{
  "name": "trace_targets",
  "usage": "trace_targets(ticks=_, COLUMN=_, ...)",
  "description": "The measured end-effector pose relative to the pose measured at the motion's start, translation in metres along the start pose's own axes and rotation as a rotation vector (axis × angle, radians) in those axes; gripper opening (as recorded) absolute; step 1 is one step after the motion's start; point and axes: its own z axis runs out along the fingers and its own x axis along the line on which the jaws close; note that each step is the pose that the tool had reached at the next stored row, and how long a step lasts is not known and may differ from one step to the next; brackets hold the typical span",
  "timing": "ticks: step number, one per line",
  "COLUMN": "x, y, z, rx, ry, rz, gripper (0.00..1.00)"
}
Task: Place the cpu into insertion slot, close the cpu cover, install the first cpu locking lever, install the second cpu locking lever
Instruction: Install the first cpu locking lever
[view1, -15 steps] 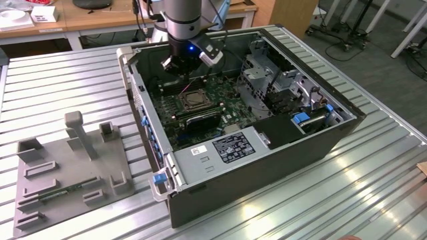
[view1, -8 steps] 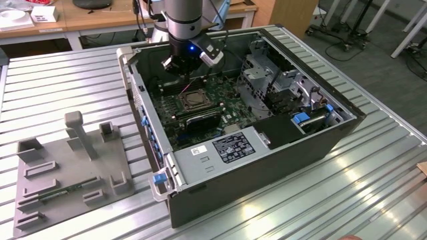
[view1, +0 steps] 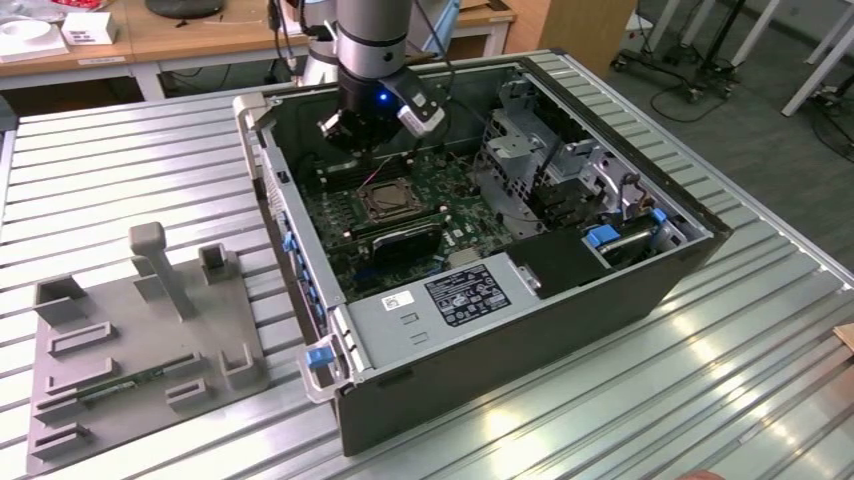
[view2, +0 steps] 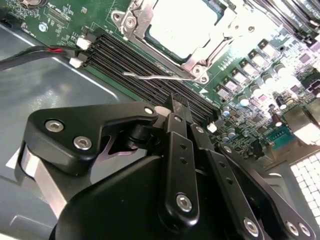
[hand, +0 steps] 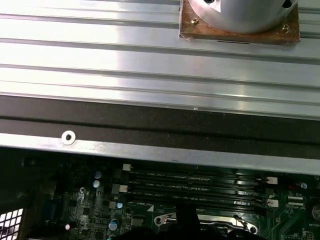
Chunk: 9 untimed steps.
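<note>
The cpu (view2: 187, 22), a pale square chip, lies in the insertion slot (view1: 388, 200) on the green motherboard inside the open computer case. The silvery cpu cover (view2: 220, 37) is down around the chip, framing it. A thin wire locking lever (view2: 155, 76) slants up from the socket's corner, out over the long black memory slots (view2: 145, 70). My gripper (view2: 179, 102) hangs just above those memory slots, a short way off the lever, its black fingers shut with nothing between them. In the exterior view the gripper (view1: 350, 135) sits above the board, behind the socket.
The case walls (view1: 287, 215) and the drive cage (view1: 547, 170) hem in the motherboard. A grey fixture stand (view1: 147, 330) with a memory stick (view1: 127, 385) sits on the slatted table at the exterior view's left. Red and black cables (view2: 35, 52) run beside the board.
</note>
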Motion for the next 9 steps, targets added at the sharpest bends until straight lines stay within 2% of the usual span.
trace_targets(ticks=9, x=-0.0034, y=-0.0002, z=0.0002, rx=-0.0004, ry=0.0109, rz=0.019, gripper=0.1)
